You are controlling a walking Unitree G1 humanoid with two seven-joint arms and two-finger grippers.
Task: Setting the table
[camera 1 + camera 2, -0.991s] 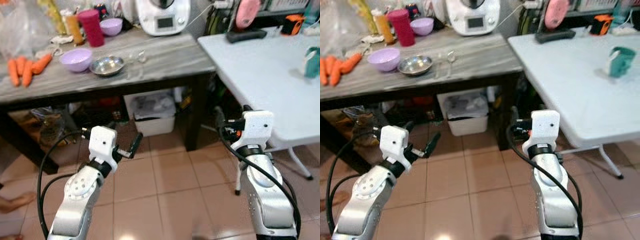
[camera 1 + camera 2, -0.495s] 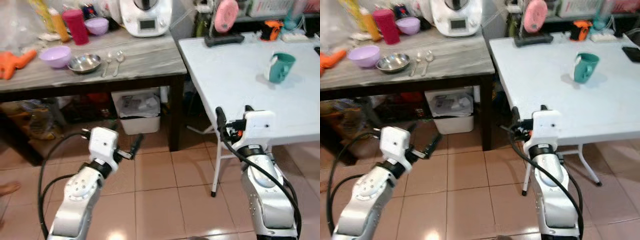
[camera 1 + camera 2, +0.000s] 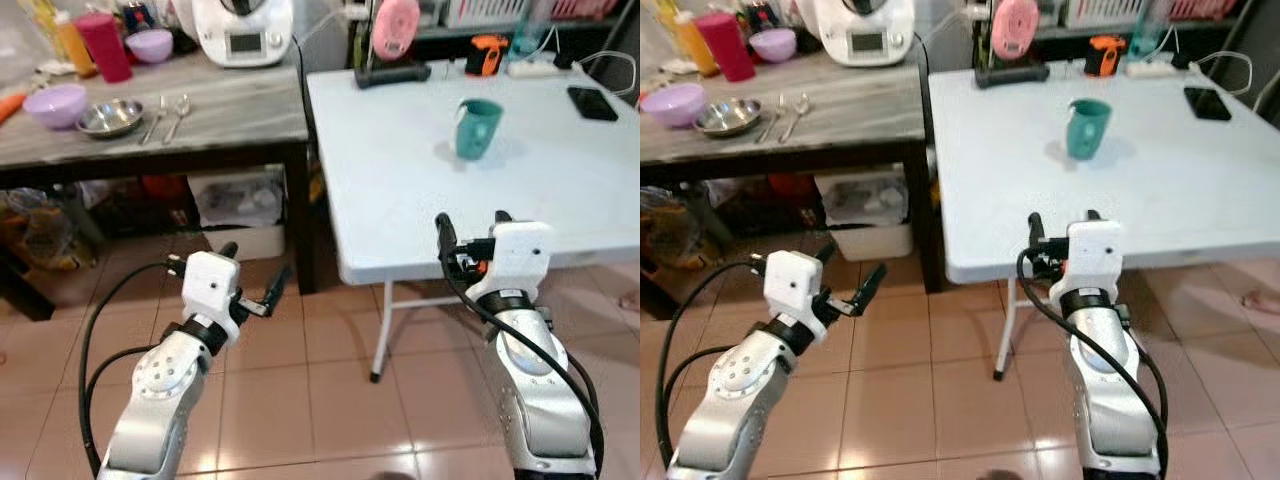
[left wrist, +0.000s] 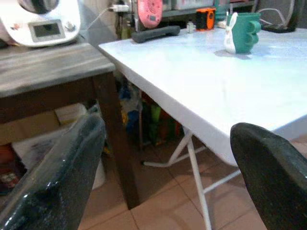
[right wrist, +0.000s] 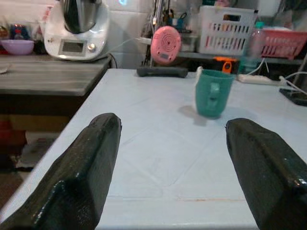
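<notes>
A white folding table (image 3: 420,190) stands in front of me with a teal mug (image 3: 477,128) on it. To the left, a dark wooden table (image 3: 230,105) carries a lilac bowl (image 3: 55,103), a steel bowl (image 3: 110,117) and two spoons (image 3: 166,113). My left gripper (image 3: 252,272) hangs open and empty over the floor, below the gap between the tables. My right gripper (image 3: 470,226) is open and empty at the white table's near edge. In the right wrist view the mug (image 5: 212,92) stands upright between the fingers (image 5: 76,177), far beyond them.
A white kitchen machine (image 3: 243,30), a red cup (image 3: 103,45) and a second lilac bowl (image 3: 150,45) stand at the back of the wooden table. A pink round device (image 3: 397,28), an orange item (image 3: 487,53) and a phone (image 3: 590,102) lie on the white table. A storage box (image 3: 235,200) sits under the wooden table.
The whole picture has shifted: the camera has turned right, so the white table and mug now sit in the middle and the wooden table lies to the left. Both arms have moved with the camera.
</notes>
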